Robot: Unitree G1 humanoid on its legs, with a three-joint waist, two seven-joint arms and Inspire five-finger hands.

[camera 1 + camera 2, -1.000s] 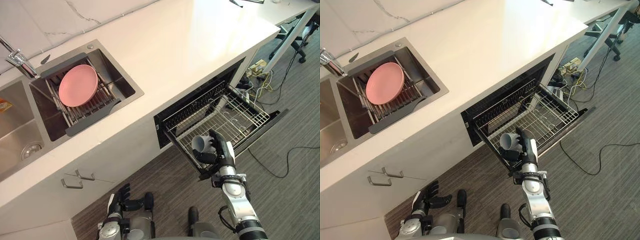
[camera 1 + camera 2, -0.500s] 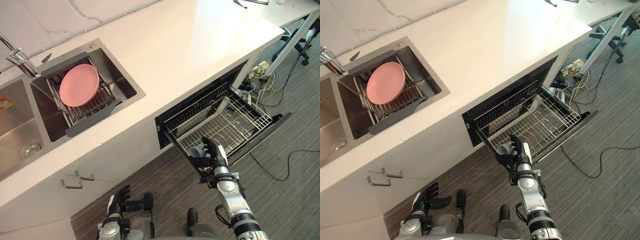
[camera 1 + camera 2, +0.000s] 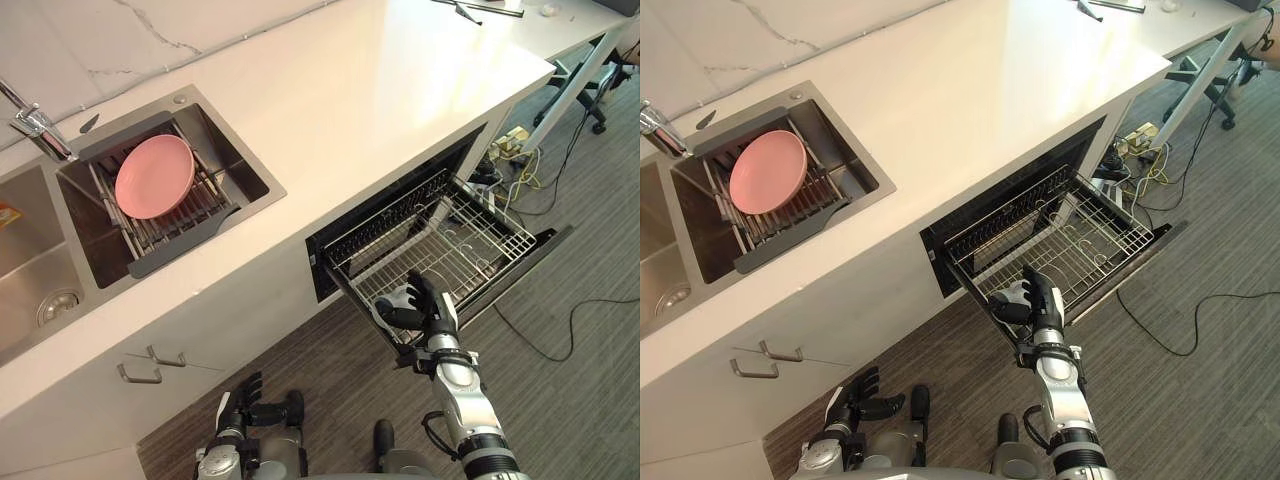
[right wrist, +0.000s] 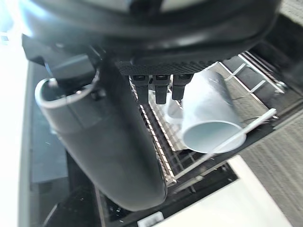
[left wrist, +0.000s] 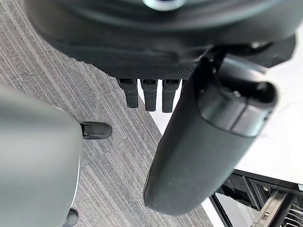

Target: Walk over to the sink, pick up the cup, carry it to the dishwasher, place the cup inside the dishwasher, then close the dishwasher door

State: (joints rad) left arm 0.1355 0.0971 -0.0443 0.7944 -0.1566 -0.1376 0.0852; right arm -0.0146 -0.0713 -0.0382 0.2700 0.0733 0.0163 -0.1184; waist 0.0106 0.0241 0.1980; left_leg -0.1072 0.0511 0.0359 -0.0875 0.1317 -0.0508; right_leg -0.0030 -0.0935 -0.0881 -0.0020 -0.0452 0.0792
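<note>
The pale cup [image 4: 208,116] is lying on its side in the wire rack [image 3: 480,235] of the dishwasher, with its open mouth turned toward the rack's outer rail. It is sitting at the rack's outer corner on the sink side. The right hand [image 3: 425,310] is hovering right over it. Its fingers [image 4: 161,92] are reaching nearly straight along the cup's upper side, and the thumb [image 4: 104,151] is standing off to one side with bare wire showing between it and the cup. The hand is looking loose rather than clamped round the cup.

The rack is standing pulled out from under the white counter [image 3: 380,90], and the dark door [image 3: 535,250] is pulled out with it along its far edge. Farther along the counter, a pink plate [image 3: 154,176] is resting on a drainer set into the sink [image 3: 250,165], beside the tap [image 3: 35,125].

The left hand [image 3: 243,400] is hanging low above the grey floor, its fingers relaxed and holding nothing.
</note>
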